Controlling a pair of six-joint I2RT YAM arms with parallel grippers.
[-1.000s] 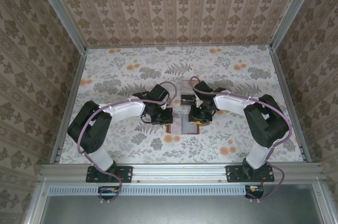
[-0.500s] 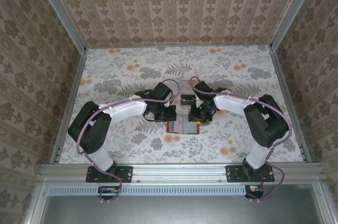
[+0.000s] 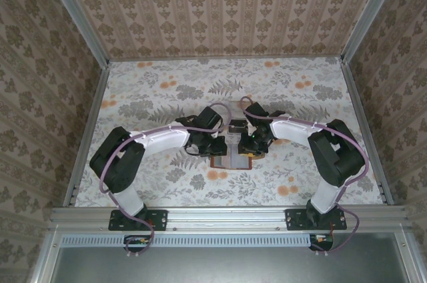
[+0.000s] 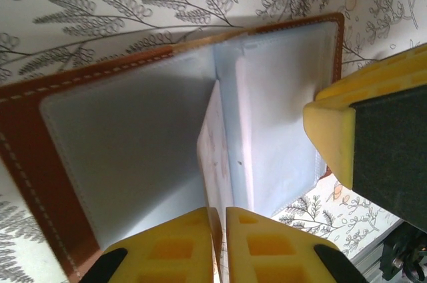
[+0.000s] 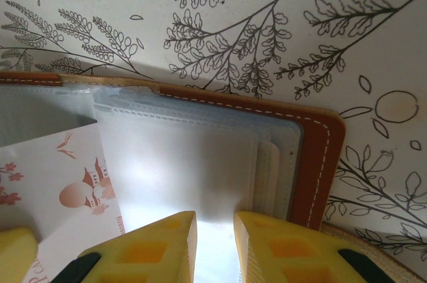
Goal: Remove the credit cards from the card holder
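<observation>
The card holder (image 3: 230, 161) lies open on the floral bench (image 3: 153, 89), just below the middle of the overhead frame, with both claws meeting over it. The wrist views show its brown stitched leather border (image 4: 27, 156) around grey-blue lining and a stack of clear plastic sleeves (image 5: 200, 163).

A pale credit card (image 4: 215, 156) stands up out of the fold between the two halves. From the right wrist it is white with a small pink-and-brown print (image 5: 53, 183) and sits at the lower left of the frame, clear of the sleeves. The left claw (image 4: 219, 219) has its yellow pads almost together, pinching the card's lower edge in the narrow gap. One of its pads (image 5: 13, 249) shows in the bottom left corner of the right wrist view.

The right claw (image 5: 215, 219) is part open over the clear sleeves of the holder's right half, and a bright strip of plastic runs between its two pads. One of its pads (image 4: 330, 139) sits over the holder's right edge in the left wrist view.

Just above the holder in the overhead frame is a clear tray (image 3: 233, 115) holding a small dark flat piece, too small to identify.
</observation>
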